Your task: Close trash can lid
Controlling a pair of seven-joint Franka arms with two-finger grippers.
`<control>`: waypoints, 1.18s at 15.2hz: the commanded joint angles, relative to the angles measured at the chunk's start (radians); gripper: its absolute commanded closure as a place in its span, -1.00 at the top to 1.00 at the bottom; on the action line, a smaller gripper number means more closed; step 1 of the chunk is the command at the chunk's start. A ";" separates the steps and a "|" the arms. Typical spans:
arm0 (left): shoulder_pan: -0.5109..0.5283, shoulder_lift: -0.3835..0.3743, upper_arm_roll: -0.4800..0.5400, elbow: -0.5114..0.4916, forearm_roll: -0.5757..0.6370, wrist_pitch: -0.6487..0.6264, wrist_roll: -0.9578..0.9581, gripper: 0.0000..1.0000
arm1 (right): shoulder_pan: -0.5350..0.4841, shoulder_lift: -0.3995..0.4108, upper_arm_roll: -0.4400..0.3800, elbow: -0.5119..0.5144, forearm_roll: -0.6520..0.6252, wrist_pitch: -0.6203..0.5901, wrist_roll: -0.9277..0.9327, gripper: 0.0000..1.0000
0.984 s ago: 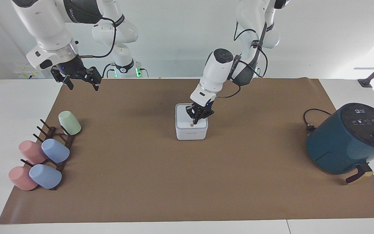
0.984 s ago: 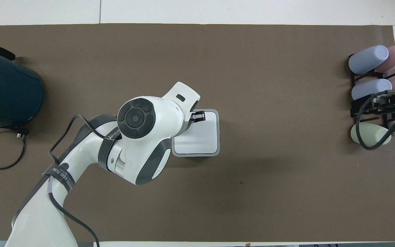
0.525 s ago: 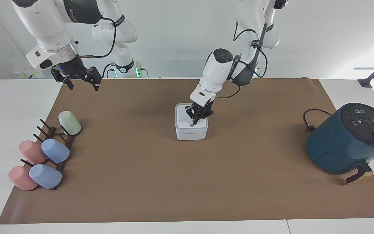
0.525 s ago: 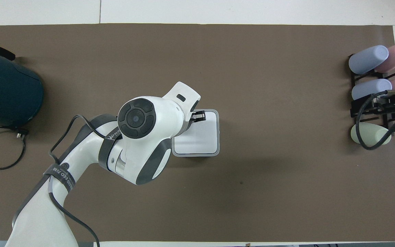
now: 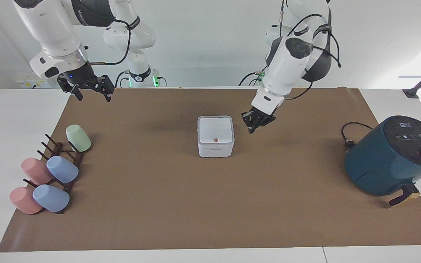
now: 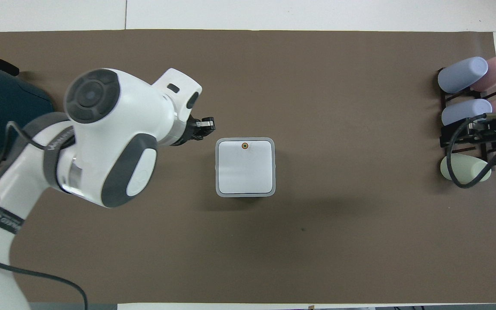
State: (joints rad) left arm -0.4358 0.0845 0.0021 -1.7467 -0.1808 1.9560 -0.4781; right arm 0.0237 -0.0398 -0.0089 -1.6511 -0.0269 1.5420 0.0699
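Left gripper [image 5: 255,123] hangs empty, fingers seemingly together, beside the can [image 5: 216,147] at mid-mat, roughly its three o'clock from across; we judge the lid [image 5: 215,130] flat (job done). Right gripper [image 5: 91,88] waits, open.

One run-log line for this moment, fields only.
lid: flat on trash can | left gripper: raised over mat beside can, holding nothing | right gripper: waiting, open

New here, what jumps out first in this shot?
The white trash can mid-mat, its lid lying flat and closed. The left gripper hangs over bare mat beside it, toward the teal air fryer; the right gripper waits at its own corner, above the cup rack.
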 commanded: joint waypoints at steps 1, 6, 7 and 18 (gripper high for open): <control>0.112 -0.100 -0.007 -0.013 -0.009 -0.130 0.128 -0.82 | -0.002 -0.014 0.001 -0.016 -0.004 0.012 -0.005 1.00; 0.326 -0.181 -0.004 -0.007 0.050 -0.299 0.439 1.00 | -0.002 -0.014 0.001 -0.016 -0.004 0.012 -0.005 1.00; 0.366 -0.184 -0.004 0.005 0.052 -0.325 0.476 1.00 | -0.002 -0.012 0.001 -0.016 -0.004 0.012 -0.005 1.00; 0.391 -0.236 -0.007 0.032 0.213 -0.427 0.526 1.00 | -0.002 -0.012 0.001 -0.016 -0.004 0.012 -0.005 1.00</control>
State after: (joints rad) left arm -0.0246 -0.1083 -0.0109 -1.6382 -0.0002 1.4723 0.0430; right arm 0.0237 -0.0398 -0.0089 -1.6511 -0.0269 1.5420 0.0699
